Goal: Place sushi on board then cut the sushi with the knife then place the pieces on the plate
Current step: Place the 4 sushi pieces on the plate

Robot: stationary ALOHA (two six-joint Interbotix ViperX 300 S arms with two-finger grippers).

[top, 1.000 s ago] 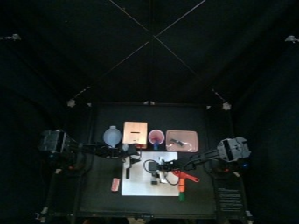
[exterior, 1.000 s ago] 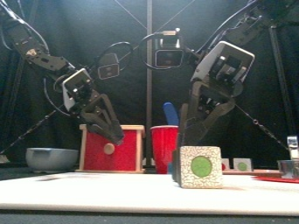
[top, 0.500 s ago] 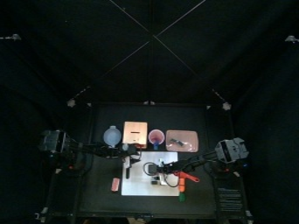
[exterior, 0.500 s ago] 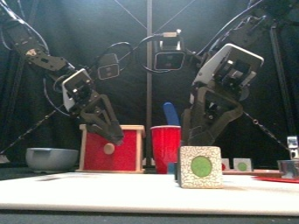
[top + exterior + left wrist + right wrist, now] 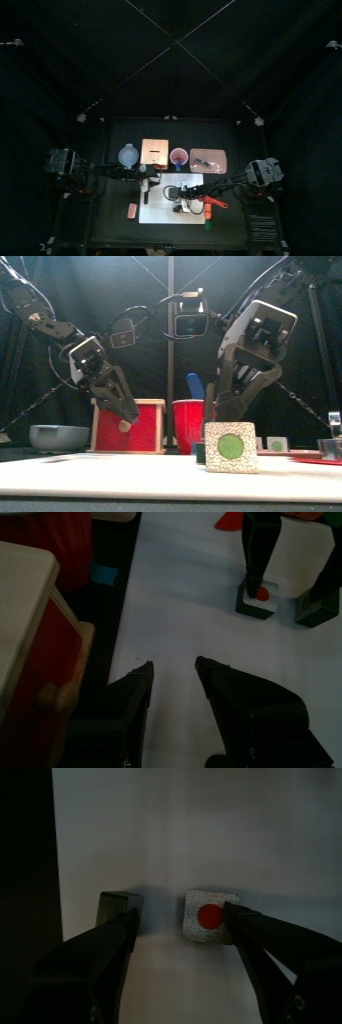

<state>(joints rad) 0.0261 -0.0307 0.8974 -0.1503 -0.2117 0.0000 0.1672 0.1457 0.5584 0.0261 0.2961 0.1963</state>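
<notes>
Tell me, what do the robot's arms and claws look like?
The left arm and right arm are black and jointed. The left gripper and right gripper each have two long tapering jaws, grey outside, black inside, under a pale cross-plate.

1. A red-centred sushi piece [image 5: 210, 916] sits on the white cutting board [image 5: 167, 213], its pale face turned up.
2. A dark sushi block [image 5: 118, 904] rests on the board near it, the two apart.
3. A speckled sushi piece [image 5: 230, 447] with a green centre stands upright near the board's front edge.
4. The blue knife [image 5: 195, 386] stands in the red cup [image 5: 189, 424] behind the board.
5. The pink tray [image 5: 207, 158] lies flat just right of the cup.
</notes>
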